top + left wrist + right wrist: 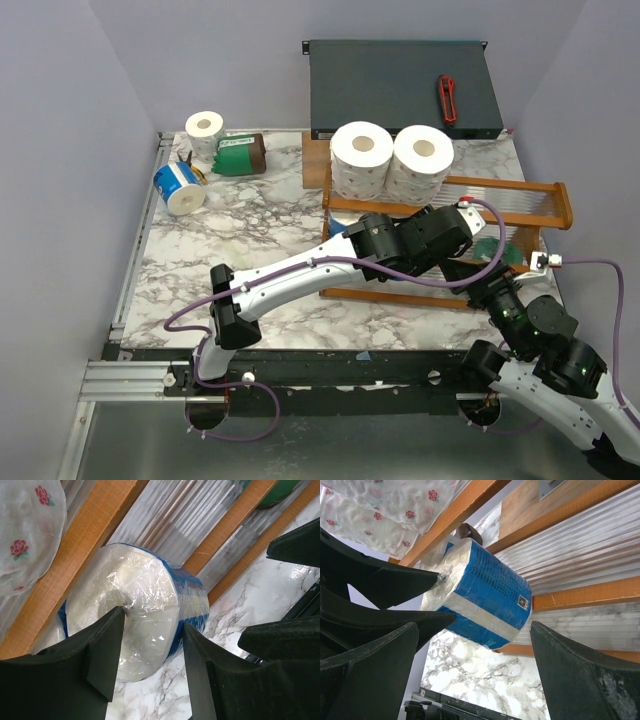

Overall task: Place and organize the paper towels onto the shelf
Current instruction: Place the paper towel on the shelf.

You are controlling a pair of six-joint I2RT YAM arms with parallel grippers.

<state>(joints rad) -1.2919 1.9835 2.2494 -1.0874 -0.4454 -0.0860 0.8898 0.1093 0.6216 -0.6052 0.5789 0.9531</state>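
The fingers of my left gripper [152, 625] straddle the blue-wrapped cylindrical paper towel roll [145, 585], at twelve o'clock against the orange-brown wooden-framed shelf [95, 535]. Clamped or loose, I cannot tell. My right gripper [474, 630] gapes wide.

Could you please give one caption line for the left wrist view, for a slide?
Left gripper straddling the end of a blue-wrapped paper towel roll at the wooden-framed shelf.

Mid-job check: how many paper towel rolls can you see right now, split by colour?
White rolls: 3
Blue-wrapped rolls: 3
Green-wrapped rolls: 2, one mostly hidden in the shelf
Total: 8
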